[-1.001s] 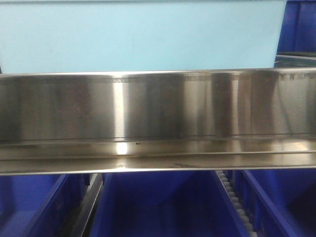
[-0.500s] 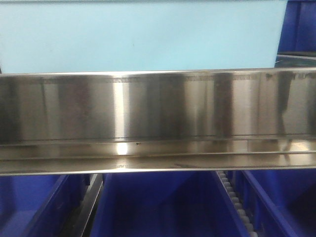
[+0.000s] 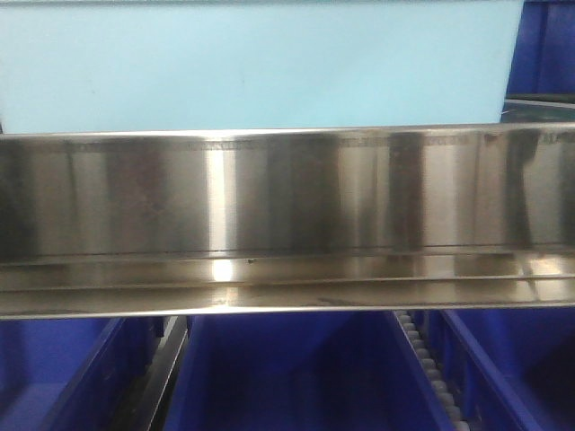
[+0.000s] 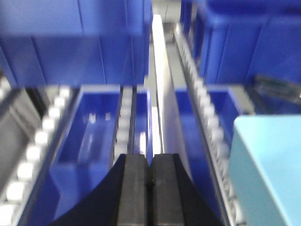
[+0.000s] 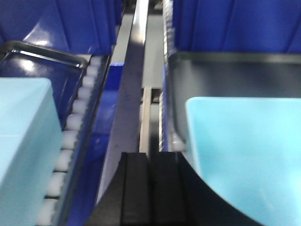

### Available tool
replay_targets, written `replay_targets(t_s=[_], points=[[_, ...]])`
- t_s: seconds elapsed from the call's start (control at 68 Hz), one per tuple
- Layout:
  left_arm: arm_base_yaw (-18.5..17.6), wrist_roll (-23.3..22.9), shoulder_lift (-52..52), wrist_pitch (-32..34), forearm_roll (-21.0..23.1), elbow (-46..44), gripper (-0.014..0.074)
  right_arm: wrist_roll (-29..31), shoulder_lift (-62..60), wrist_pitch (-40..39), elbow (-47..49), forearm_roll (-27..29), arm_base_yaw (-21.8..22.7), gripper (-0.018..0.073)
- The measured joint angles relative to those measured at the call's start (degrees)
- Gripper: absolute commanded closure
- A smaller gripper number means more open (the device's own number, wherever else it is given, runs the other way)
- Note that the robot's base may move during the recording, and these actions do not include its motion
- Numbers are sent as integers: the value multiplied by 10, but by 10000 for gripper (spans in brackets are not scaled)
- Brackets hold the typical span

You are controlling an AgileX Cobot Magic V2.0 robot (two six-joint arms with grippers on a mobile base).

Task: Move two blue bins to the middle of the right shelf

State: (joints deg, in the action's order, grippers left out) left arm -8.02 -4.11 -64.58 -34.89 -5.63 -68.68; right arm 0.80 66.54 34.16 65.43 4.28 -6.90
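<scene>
- Left gripper (image 4: pixel 150 162): pads pressed together with nothing between them, over dark blue bins (image 4: pixel 94 136).
- One pale blue bin (image 4: pixel 273 165) sits to its right, seen above the steel shelf rail (image 3: pixel 287 197).
- Right gripper (image 5: pixel 149 160): closed and empty.
- Second pale blue bin (image 5: pixel 244 150) sits inside a black tray (image 5: pixel 225 70).
</scene>
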Motion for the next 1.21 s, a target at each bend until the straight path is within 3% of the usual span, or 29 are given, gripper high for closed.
replay_targets(t_s=[0.088,0.177,0.25,0.324,0.456,0.75,0.853,1.045,1.133,1.207], points=[[-13,-9,-48,-61,-1,-54,707,-23,32,39,48,-8,-22,699],[-47,-37,-91,-100,-27,-111,707,-93,71,84,99,-66,-62,699],[-103,-102,-118,-132,-83,-156,707,-162,104,137,139,-130,-107,699],[-149,-176,-139,-178,-135,-192,707,-201,132,181,175,-158,-144,699],[-191,-245,-175,-264,-155,-247,707,-229,175,259,243,-163,-186,699],[-196,-265,-228,-321,-94,-269,701,-236,243,325,313,-168,-220,699],[-196,-265,-237,-343,-93,-269,609,-237,248,328,313,-164,-220,695],[-196,-261,-241,-351,-92,-269,331,-238,249,329,315,-132,-220,427],[-196,-261,-241,-349,-89,-270,296,-238,252,330,315,-124,-220,358],[-196,-260,-242,-348,-89,-270,300,-238,257,334,315,-124,-221,354]])
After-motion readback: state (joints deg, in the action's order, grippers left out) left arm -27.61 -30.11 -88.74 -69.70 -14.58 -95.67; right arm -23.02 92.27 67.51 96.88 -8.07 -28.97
